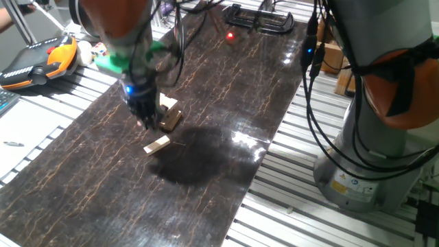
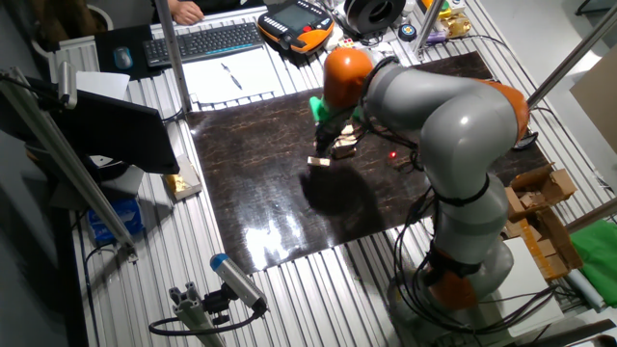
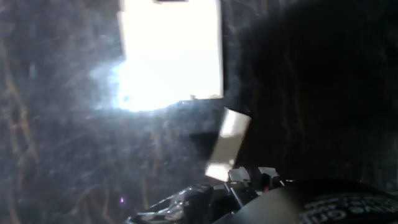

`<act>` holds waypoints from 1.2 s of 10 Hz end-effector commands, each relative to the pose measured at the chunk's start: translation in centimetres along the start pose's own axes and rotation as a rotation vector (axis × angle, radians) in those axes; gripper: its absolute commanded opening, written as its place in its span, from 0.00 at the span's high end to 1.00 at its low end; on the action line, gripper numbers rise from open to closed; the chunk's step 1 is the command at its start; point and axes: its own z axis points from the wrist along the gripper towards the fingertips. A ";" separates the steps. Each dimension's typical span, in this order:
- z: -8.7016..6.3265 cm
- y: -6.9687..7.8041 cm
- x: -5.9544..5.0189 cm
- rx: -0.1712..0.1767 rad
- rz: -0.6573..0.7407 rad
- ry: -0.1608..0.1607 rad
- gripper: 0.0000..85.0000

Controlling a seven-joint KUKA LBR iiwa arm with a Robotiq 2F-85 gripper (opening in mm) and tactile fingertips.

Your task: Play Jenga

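The Jenga stack (image 1: pixel 169 114) is a small low pile of pale wooden blocks on the dark mat (image 1: pixel 206 171). It also shows in the other fixed view (image 2: pixel 346 145). One loose matching block (image 1: pixel 156 145) lies on the mat just in front of the stack, and shows in the other fixed view too (image 2: pixel 319 161). My gripper (image 1: pixel 145 118) points down right beside the stack's left side, well above the mat. In the hand view the stack is a washed-out bright rectangle (image 3: pixel 171 53) and the loose block (image 3: pixel 227 143) lies below it. The jaws are too dark to read.
An orange and black teach pendant (image 1: pixel 41 62) lies at the back left. A black clamp (image 1: pixel 257 17) and a red light spot (image 1: pixel 231 36) are at the mat's far end. The arm's base (image 1: pixel 384 151) stands right of the mat. A keyboard (image 2: pixel 207 40) lies beyond.
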 end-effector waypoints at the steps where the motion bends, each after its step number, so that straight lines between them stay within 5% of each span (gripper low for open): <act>1: -0.9 0.4 -0.6 0.102 -0.716 -0.009 0.88; 3: -2.1 0.8 -1.5 0.108 -0.845 -0.009 0.99; 6: -2.7 0.9 -2.2 0.119 -1.126 -0.133 0.99; 7: -3.1 0.8 -2.5 0.124 -1.207 -0.149 0.99; 9: -4.4 1.0 -3.6 0.135 -1.333 -0.110 0.99; 12: -5.0 0.2 -3.7 0.102 -1.346 -0.119 0.99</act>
